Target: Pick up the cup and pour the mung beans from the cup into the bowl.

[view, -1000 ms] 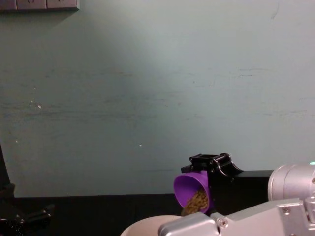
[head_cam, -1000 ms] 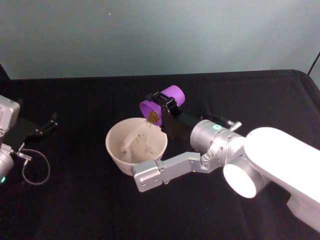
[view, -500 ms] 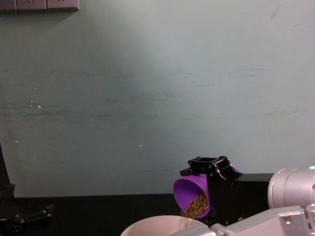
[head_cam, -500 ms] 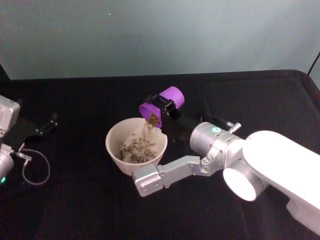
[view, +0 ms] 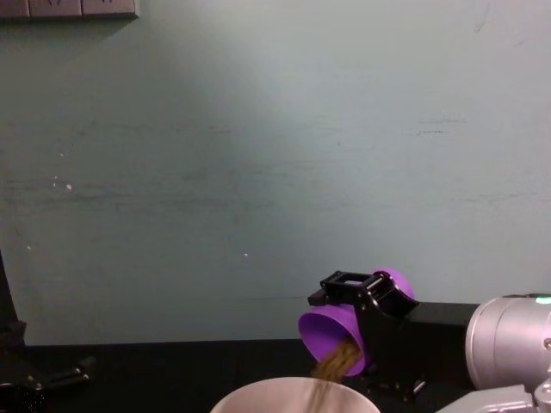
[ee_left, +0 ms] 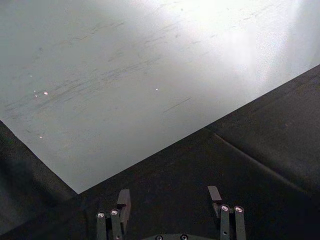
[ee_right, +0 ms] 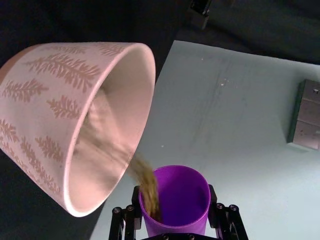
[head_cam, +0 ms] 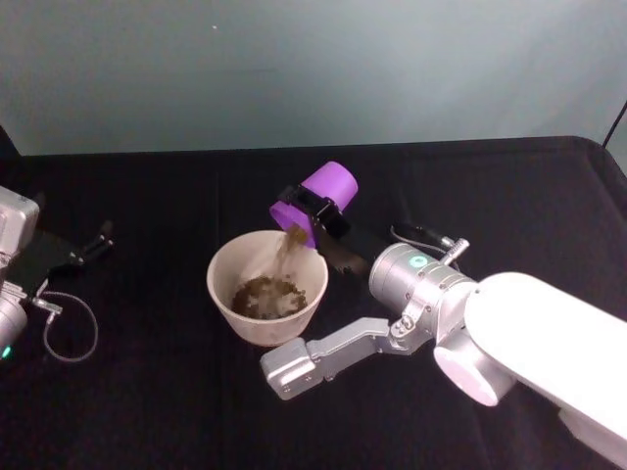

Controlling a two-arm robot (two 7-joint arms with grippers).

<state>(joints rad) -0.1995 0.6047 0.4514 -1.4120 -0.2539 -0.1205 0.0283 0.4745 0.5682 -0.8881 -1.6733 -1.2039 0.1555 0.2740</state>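
Right hand (head_cam: 314, 209) during the pour. I have it clenched across the small bright purple plastic tumbler (head_cam: 330, 185), which sits tipped between my fingers with its base above its mouth. The wide round pinkish-white bowl (head_cam: 219, 262) stands directly below and just left of the hand, on the black cloth surface (head_cam: 147, 392). The tumbler's lip hangs over the bowl's far right rim without touching it.

A brown stream of mung beans (head_cam: 287, 247) falls from the lip into the bowl; from the wrist, the stream leaves the tumbler (ee_right: 175, 197) and runs down the inner side of the bowl (ee_right: 55, 95). From the chest, the tumbler (view: 331, 331) is seen mouth-down above the bowl's rim (view: 258, 393).

Change: a second ago the bowl's floor was bare; half a second ago it held a thin scatter; now a dark mound covers it, and the tumbler is tilted more steeply. I judge the pour well advanced, with the tilt to be held until the stream ends.

Left hand (ee_left: 169, 201) lies far to the side of the working hand, fingers spread, grasping nothing.
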